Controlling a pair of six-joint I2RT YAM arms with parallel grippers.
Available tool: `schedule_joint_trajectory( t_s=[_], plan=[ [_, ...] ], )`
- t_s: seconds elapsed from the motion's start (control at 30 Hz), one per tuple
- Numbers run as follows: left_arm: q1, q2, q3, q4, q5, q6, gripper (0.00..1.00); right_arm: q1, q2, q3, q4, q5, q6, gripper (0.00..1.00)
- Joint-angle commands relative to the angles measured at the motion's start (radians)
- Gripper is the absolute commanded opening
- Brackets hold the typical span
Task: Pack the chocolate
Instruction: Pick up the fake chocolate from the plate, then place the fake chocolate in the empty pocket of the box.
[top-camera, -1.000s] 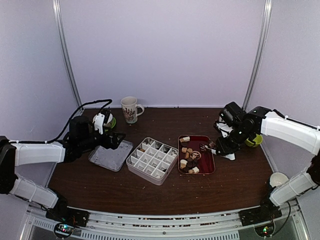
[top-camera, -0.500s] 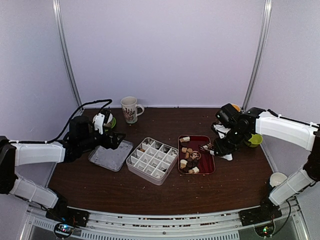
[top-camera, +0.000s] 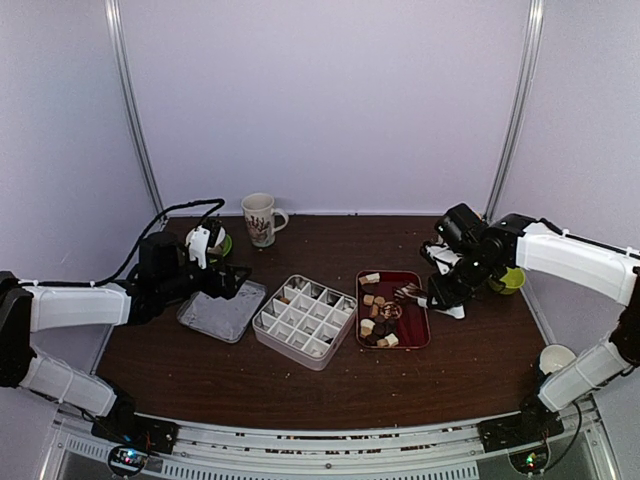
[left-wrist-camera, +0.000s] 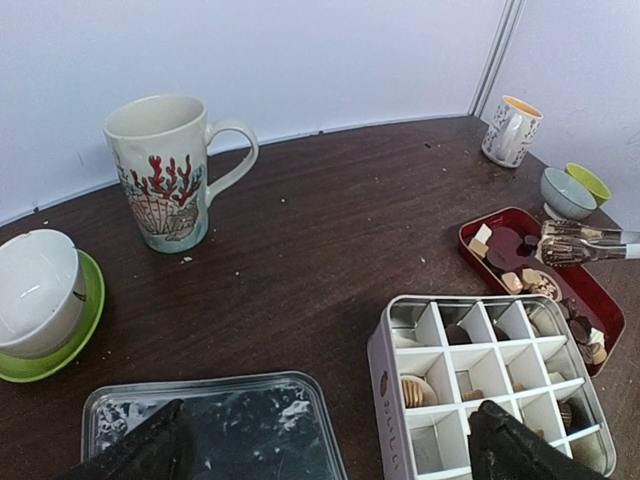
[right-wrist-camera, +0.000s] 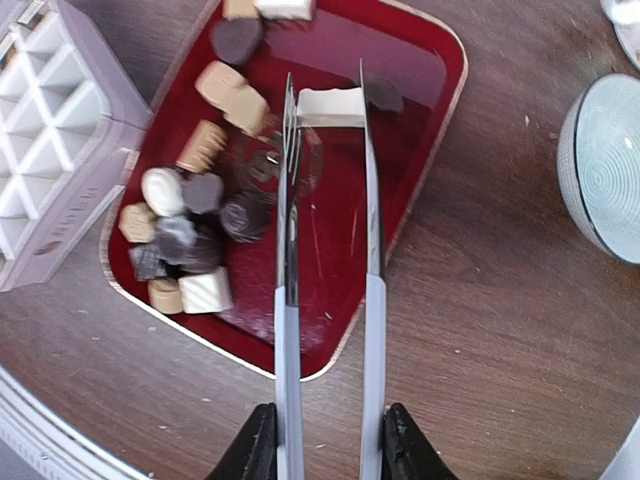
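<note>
The chocolate (right-wrist-camera: 190, 215) lies as several brown, tan and white pieces in the dark red tray (right-wrist-camera: 428, 52), also in the top view (top-camera: 380, 320). My right gripper (right-wrist-camera: 325, 440) is shut on metal tongs (right-wrist-camera: 288, 250). The tong tips flank a white cube (right-wrist-camera: 330, 107) at the tray's far end. I cannot tell whether it is lifted. The white divided box (left-wrist-camera: 378, 370) holds a few pieces, one a tan round (left-wrist-camera: 412, 390). My left gripper (left-wrist-camera: 330, 450) is open and empty, well above a metal lid (left-wrist-camera: 220, 430).
A patterned mug (left-wrist-camera: 160, 170) and a white bowl on a green saucer (left-wrist-camera: 35, 300) stand at the back left. A small cup (left-wrist-camera: 510, 130) and two bowls (left-wrist-camera: 565, 190) stand right of the tray. One grey bowl (right-wrist-camera: 605, 165) is close to the tongs.
My right gripper has shifted the tongs slightly left over the tray's far part. The left arm has not moved.
</note>
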Motion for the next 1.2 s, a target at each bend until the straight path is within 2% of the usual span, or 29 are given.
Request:
schedule_joint_trajectory(
  t_s=[0.0,0.13,0.4,0.83,1.17],
  plan=[
    [0.007,0.004,0.022,0.035,0.018,0.016,0.97,-0.003,-0.117,-0.005,0.105,-0.115,-0.024,0.29],
    [0.007,0.003,0.022,0.037,0.022,0.015,0.97,0.009,-0.182,-0.027,0.184,-0.23,-0.025,0.28],
    [0.006,0.007,0.022,0.043,0.028,0.012,0.97,0.094,-0.249,-0.042,0.264,-0.345,-0.054,0.28],
    [0.007,0.004,0.014,0.059,0.031,0.01,0.97,0.24,-0.177,-0.017,0.248,-0.39,-0.111,0.27],
    [0.007,0.0,0.014,0.056,0.032,0.01,0.97,0.321,-0.08,0.033,0.183,-0.358,-0.165,0.27]
  ],
)
